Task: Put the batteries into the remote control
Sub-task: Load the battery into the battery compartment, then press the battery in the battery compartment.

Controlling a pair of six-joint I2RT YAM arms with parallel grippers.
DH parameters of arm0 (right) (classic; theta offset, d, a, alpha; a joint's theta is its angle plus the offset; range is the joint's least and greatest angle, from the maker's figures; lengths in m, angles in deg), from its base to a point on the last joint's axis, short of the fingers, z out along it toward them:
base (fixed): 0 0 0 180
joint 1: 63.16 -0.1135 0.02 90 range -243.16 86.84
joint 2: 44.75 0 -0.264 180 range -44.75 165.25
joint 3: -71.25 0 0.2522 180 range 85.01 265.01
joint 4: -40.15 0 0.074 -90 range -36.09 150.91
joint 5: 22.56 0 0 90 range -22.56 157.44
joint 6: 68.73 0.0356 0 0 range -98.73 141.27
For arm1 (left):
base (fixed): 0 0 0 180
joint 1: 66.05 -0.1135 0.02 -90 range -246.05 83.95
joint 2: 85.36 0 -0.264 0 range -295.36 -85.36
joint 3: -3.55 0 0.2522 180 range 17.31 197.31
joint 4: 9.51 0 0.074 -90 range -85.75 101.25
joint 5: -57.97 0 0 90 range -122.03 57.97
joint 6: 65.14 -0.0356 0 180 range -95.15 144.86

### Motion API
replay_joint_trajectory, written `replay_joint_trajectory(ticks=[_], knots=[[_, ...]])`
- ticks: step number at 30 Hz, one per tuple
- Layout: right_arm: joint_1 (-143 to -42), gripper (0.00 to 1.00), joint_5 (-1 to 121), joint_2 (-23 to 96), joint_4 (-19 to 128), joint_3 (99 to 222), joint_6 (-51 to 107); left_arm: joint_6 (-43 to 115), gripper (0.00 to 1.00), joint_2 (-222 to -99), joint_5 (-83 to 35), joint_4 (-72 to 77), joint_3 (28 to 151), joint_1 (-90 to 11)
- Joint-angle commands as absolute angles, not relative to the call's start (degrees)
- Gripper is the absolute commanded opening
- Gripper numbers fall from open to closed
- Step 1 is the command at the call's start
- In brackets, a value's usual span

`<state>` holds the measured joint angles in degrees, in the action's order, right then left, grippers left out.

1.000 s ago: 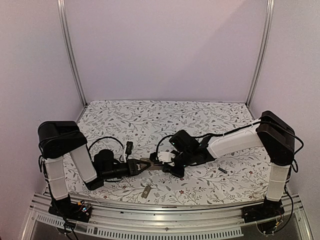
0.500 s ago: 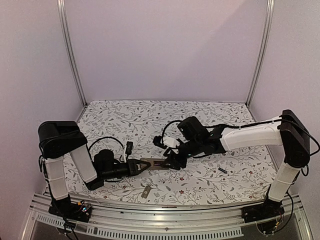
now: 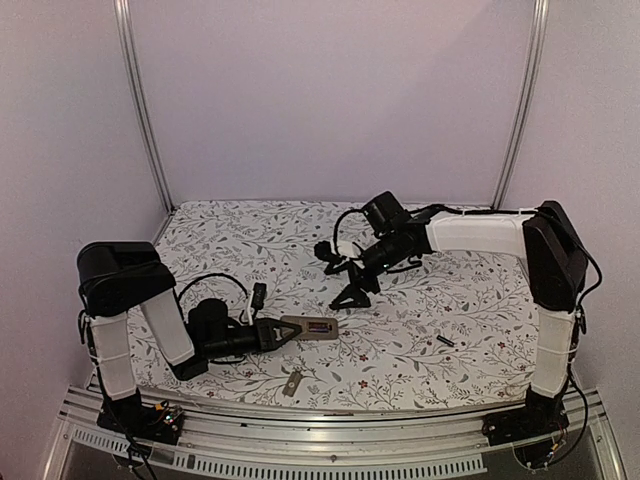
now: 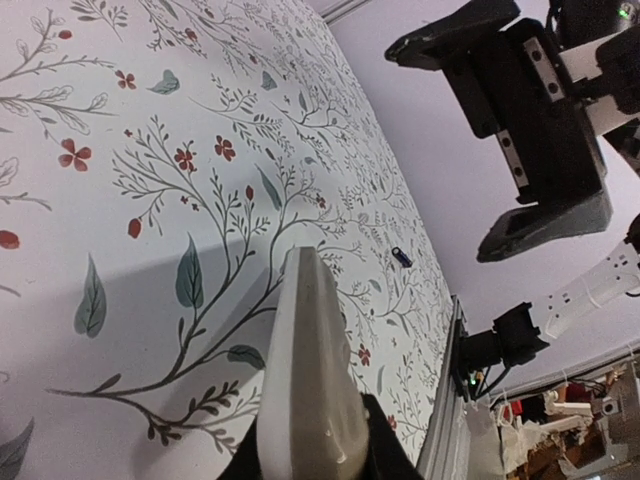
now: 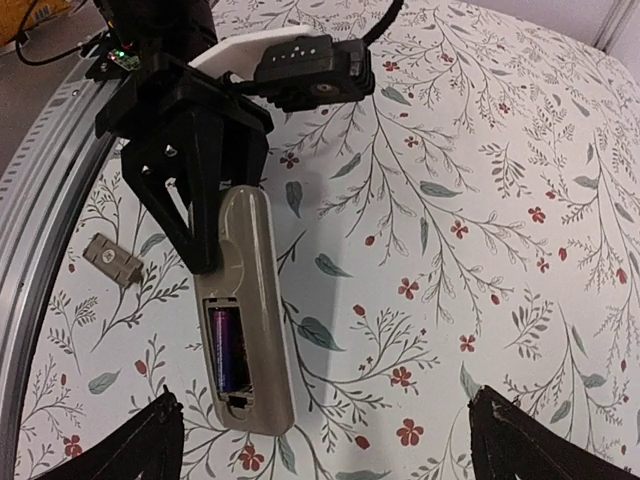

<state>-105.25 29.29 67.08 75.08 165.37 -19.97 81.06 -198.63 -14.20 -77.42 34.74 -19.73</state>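
The remote control (image 3: 312, 327) lies grey-tan underside up, with my left gripper (image 3: 284, 329) shut on its near end. Its compartment is uncovered and one purple battery (image 5: 226, 348) sits in the left slot. The right wrist view shows the remote control (image 5: 250, 300) from above, between the wide-open fingertips (image 5: 150, 440) of my right gripper (image 5: 340, 455). That right gripper (image 3: 336, 272) hangs above and behind the remote, holding nothing. A second battery (image 3: 445, 342) lies loose on the cloth to the right, also seen as a small battery (image 4: 401, 257) in the left wrist view.
The separate grey-tan cover piece (image 3: 292, 383) lies near the table's front edge, shown as cover piece (image 5: 112, 258) beside the metal rail (image 5: 40, 250). The floral cloth (image 3: 300, 240) covers the table. Aluminium posts stand at the back corners.
My right gripper was shut at the remote's compartment; it has opened wide and risen and moved back. The purple battery stays in the compartment. The left arm has not moved.
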Motion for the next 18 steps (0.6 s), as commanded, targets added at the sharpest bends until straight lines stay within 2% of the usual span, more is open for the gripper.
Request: replay_joint_trajectory(ticks=[1, 5, 18], knots=[[-105.7, 0.98, 24.3, 76.4, 93.7, 177.7, -39.2, 79.6, 0.00, -200.3, -12.6, -88.6, 34.8, -20.1], [-107.1, 0.96, 27.1, 83.9, 100.6, 185.3, -42.4, 79.0, 0.00, -200.6, -11.3, -87.3, 36.0, -20.2], [-108.3, 0.90, 25.5, 87.8, 103.0, 185.8, -43.0, 78.2, 0.00, -201.5, -9.1, -84.5, 38.8, -20.5]])
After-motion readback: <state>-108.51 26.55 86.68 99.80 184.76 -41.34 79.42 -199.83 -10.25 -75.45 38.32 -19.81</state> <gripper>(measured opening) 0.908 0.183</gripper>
